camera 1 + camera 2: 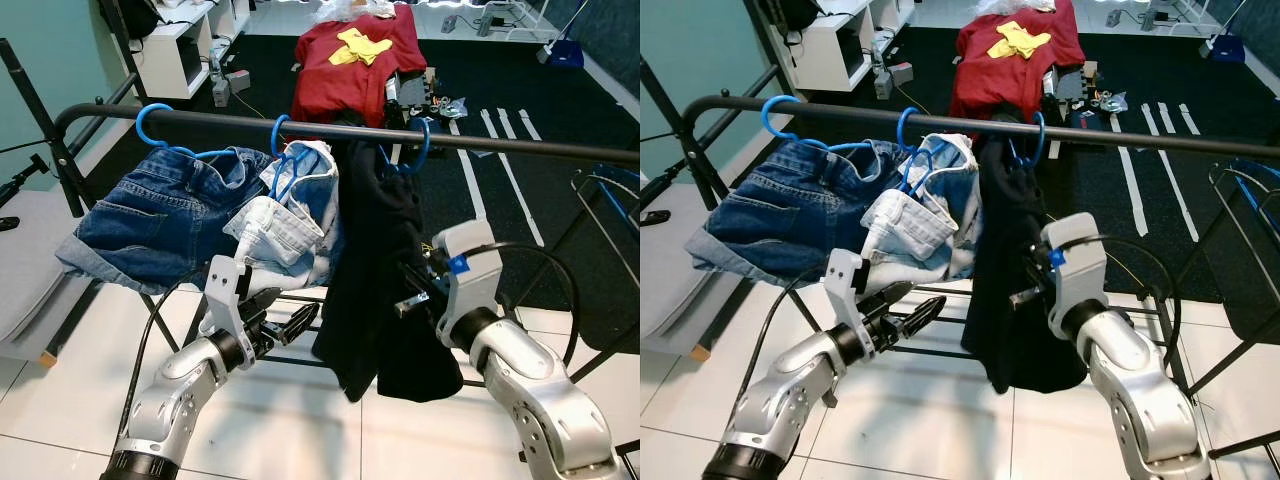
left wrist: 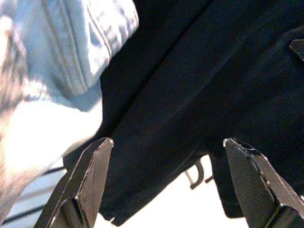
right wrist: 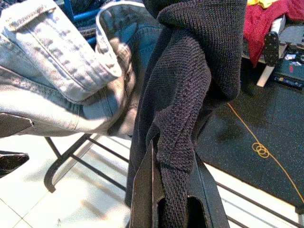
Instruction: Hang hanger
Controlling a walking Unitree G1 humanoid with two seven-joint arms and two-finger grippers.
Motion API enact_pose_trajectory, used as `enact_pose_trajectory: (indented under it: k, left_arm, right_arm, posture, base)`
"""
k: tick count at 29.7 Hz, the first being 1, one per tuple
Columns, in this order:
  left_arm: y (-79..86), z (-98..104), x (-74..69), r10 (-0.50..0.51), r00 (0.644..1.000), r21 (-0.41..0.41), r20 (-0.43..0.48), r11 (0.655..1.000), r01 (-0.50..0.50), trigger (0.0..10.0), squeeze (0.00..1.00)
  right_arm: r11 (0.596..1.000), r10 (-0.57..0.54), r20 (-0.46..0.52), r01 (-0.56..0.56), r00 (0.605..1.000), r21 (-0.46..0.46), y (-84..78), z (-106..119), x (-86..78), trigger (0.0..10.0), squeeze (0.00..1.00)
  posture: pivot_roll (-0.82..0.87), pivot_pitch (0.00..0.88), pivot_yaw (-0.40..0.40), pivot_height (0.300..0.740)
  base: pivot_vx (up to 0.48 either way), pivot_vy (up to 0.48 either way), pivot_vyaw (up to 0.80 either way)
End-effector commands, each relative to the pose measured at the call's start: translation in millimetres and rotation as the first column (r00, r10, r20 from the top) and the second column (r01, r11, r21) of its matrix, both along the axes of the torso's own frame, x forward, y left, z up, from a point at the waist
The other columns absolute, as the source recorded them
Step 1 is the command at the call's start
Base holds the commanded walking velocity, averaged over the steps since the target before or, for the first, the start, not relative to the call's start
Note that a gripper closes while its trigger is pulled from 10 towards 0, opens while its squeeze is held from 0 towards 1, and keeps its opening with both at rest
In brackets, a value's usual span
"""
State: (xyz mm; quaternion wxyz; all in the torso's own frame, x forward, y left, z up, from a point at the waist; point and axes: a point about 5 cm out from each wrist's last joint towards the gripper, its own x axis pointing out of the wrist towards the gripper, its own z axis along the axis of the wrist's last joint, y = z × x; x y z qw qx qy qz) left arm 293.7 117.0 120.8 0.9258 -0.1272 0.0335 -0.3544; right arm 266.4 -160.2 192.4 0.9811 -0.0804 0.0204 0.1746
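A black rail [image 1: 250,121] crosses the view with three blue hangers on it. The rightmost blue hanger [image 1: 422,150] carries a black knit garment [image 1: 375,250] that hangs down to my arms. My right gripper [image 1: 412,296] is at the garment's right edge, shut on a fold of the knit fabric [image 3: 178,123], which is pinched between its fingers [image 3: 145,190]. My left gripper [image 1: 292,322] is open, low and to the left of the black garment, just under the light denim [image 1: 285,225]. In the left wrist view its fingertips [image 2: 95,161] stand wide apart before the dark cloth [image 2: 190,85].
Dark denim shorts [image 1: 150,220] hang on the left hanger [image 1: 150,125]. Beyond the rack a red garment [image 1: 350,60] lies on a raised stand above black carpet, with a white shelf [image 1: 180,40] at the far left. A grey cushion [image 1: 30,270] sits left; another wire rack [image 1: 610,200] stands right.
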Motion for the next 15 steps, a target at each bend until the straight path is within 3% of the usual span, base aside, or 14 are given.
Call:
enact_pose_trajectory:
  k: [1, 15]
  left_arm:
    - [2.3, -3.9, -2.9, -0.012, 1.0, 0.018, -0.015, 1.0, 0.012, 10.0, 0.0]
    - [3.2, -2.9, -2.1, -0.011, 1.0, 0.016, -0.013, 1.0, 0.011, 10.0, 0.0]
  right_arm:
    - [1.0, 0.012, 0.065, -0.013, 0.998, 0.012, 0.7, 9.0, -5.7, 0.0, 0.0]
    - [0.994, -0.014, -0.01, 0.013, 1.0, -0.108, -9.4, -15.7, -12.3, 0.0, 0.0]
  posture:
    - [-0.08, 0.141, 0.022, 0.74]
    - [-0.08, 0.141, 0.019, 0.74]
  base:
    - [-0.48, 0.0, 0.0]
    - [-0.48, 0.0, 0.0]
